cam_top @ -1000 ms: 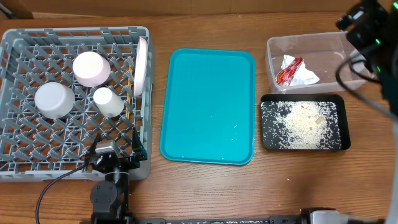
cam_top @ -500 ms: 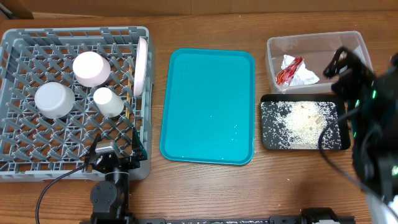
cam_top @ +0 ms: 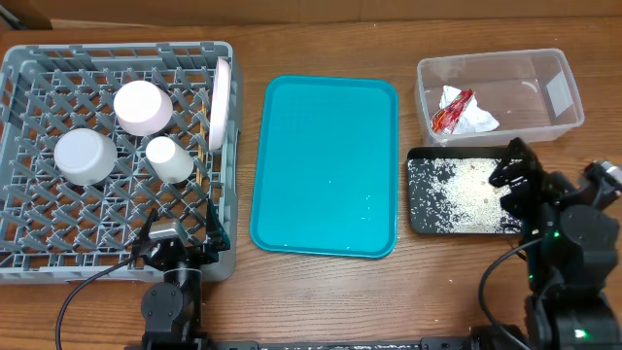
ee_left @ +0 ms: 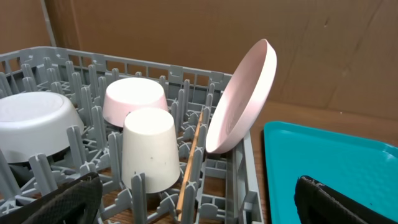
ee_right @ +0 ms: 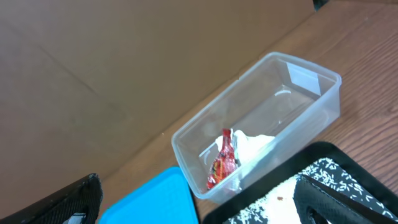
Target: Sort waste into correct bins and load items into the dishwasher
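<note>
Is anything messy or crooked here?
A few pale specks, maybe leftover grains, lie on the teal tray near its right edge. The pinkish plate stands on edge, tilted toward the right wall of the rack. Rice grains are scattered across the black tray, and a wrapper and crumpled paper lie in the clear tub.

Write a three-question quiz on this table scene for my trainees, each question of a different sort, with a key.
1. True or false: the red wrapper lies in the clear tub.
2. How many bowls sit upturned in the dish rack?
3. Where are the rice grains? A) clear tub B) black tray C) dish rack

Key: 1 true; 2 two; 3 B.
</note>
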Controlling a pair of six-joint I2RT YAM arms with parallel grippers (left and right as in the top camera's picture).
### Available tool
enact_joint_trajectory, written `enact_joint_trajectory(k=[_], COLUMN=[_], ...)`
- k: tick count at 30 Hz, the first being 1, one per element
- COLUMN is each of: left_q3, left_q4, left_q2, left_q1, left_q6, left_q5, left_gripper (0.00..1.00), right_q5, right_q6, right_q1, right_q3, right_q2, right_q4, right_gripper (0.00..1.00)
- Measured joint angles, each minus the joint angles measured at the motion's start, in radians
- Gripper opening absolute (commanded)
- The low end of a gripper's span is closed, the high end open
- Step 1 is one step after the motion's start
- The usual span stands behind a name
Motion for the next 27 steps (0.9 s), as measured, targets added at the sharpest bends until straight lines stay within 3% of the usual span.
enact_joint_trajectory(k=[10, 18, 27], left_q3=[0.0, 0.0, 0.0], left_q4=[0.0, 0.0, 0.0], left_q2=[0.0, 0.0, 0.0], left_q1=[0.0, 0.0, 0.0], left_q6=[0.0, 0.0, 0.0], left_q5=[0.0, 0.0, 0.0], left_gripper=[1.0, 1.0, 1.0], right_q5=[-0.059, -0.074, -0.086], right_q6=[-0.076, -0.081, -0.082], right_q1=[0.001, 0.0, 0.001], right_q3=[-0.315, -0.484, -0.566], right_q2=[-0.229, -0.429, -0.518], right_q4=[0.217, 0.252, 0.262], right_gripper=[1.0, 1.0, 1.0])
